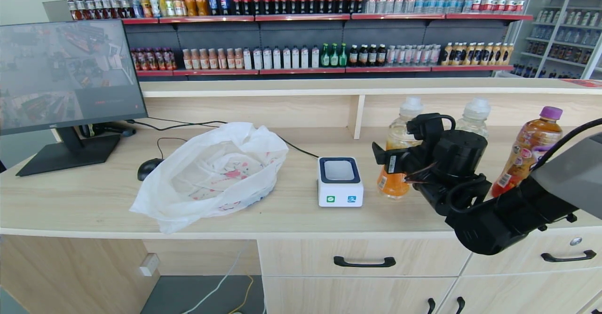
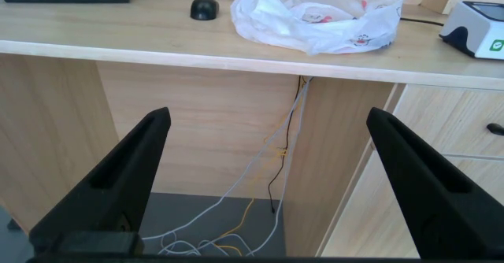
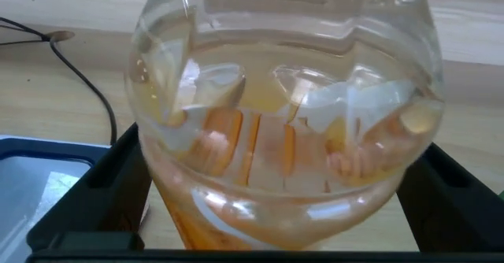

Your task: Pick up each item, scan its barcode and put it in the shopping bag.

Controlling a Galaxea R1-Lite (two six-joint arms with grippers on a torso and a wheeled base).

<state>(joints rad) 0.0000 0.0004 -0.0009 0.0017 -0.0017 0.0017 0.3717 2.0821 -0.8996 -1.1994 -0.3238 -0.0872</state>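
- Head view: white shopping bag [image 1: 216,173] lying open-mouthed on the wooden counter [image 1: 94,196], between a black mouse [image 1: 149,167] and the white scanner [image 1: 340,181].
- Just right of the scanner, an orange drink bottle [image 1: 394,184] upright on the counter, with the right gripper [image 1: 397,161] set around its middle.
- Behind that arm, a clear bottle [image 1: 475,116]; farther right, a purple-capped bottle [image 1: 529,149], leaning a little.
- On the counter's left end, a monitor [image 1: 66,74].
- Left wrist view: left gripper [image 2: 264,192] spread wide with nothing between, held low before the counter front [image 2: 205,113], below the top's edge.
- Up on the counter top, the shopping bag [image 2: 323,15], beside the mouse [image 2: 204,9] and a corner of the scanner [image 2: 476,27].
- Right wrist view: right gripper [image 3: 276,192] flanking the orange drink bottle [image 3: 276,98] closely on both sides; still open, not yet clamped.
- Beside the bottle, the edge of the scanner [image 3: 39,168].
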